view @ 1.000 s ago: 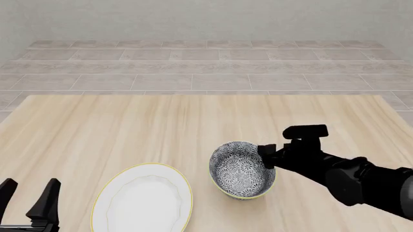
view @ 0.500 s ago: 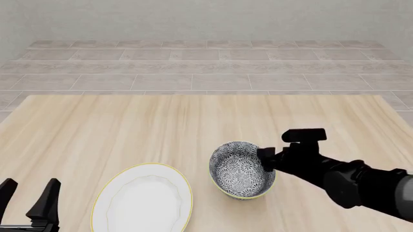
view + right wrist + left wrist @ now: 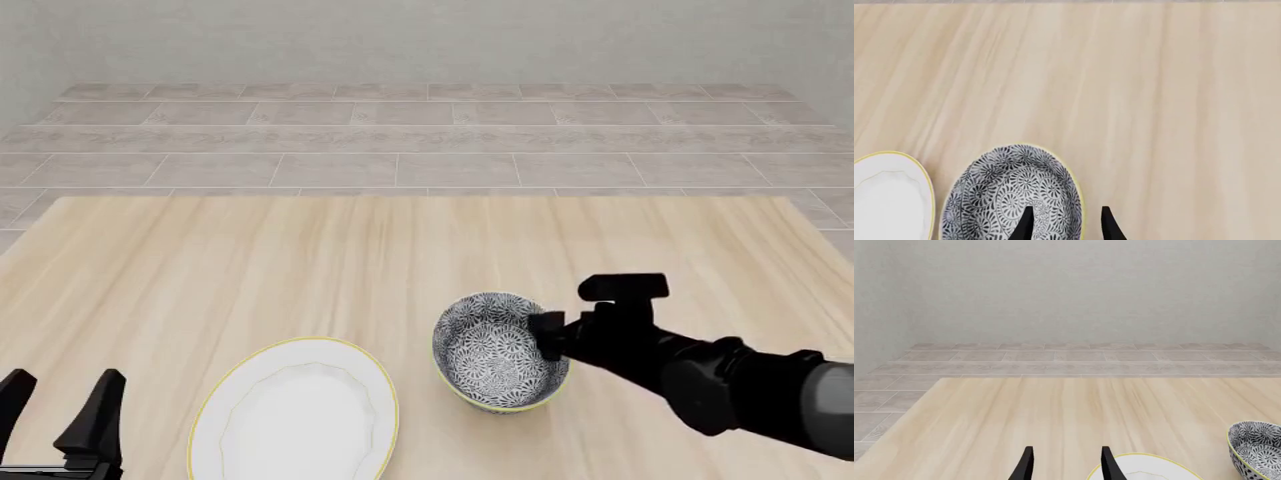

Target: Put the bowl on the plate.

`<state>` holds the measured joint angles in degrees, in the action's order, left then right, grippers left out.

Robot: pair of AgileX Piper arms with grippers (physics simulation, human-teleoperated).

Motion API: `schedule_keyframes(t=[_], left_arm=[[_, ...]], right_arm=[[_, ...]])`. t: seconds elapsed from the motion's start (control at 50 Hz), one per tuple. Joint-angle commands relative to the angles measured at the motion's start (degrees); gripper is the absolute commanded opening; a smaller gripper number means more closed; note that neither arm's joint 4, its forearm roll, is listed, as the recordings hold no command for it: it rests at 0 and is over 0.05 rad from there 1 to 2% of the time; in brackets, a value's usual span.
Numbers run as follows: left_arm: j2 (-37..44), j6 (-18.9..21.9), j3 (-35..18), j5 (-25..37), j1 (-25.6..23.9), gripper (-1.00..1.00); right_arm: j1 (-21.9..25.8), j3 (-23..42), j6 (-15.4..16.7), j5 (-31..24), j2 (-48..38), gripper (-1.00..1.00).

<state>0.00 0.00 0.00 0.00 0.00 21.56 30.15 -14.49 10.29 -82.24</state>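
- The table point(image 3: 267, 270) is showing pale wood with fine, smooth grain and a matt finish.
- The bowl point(image 3: 497, 350) is looking like smooth glazed ceramic.
- The plate point(image 3: 294, 415) is looking like glossy white ceramic.
- The right gripper point(image 3: 545, 335) is appearing as matt black plastic.

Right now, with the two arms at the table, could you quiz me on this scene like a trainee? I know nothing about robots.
1. True or false: the bowl already sits on the plate.
2. Which pincer is at the bowl's rim? A) left pincer B) right pincer
3. Fill in: seen from the front, the plate lies to the ____ of the bowl.

Key:
1. False. Both rest on the table, side by side and apart.
2. B. One finger is inside the bowl, one outside, straddling the rim; the left pincer waits open near the plate.
3. Left.
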Motion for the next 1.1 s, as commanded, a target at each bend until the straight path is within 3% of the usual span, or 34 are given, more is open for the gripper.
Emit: schedule_keyframes(t=[0.02, 1.1], left_arm=[[0.0, 0.0, 0.0, 0.0, 0.0, 1.00], [0.0, 0.0, 0.0, 0.0, 0.0, 1.00]], right_arm=[[0.1, -0.4, -0.4, 0.9, -0.7, 1.00], [0.4, -1.4, -1.4, 3.6, -3.6, 1.00]])
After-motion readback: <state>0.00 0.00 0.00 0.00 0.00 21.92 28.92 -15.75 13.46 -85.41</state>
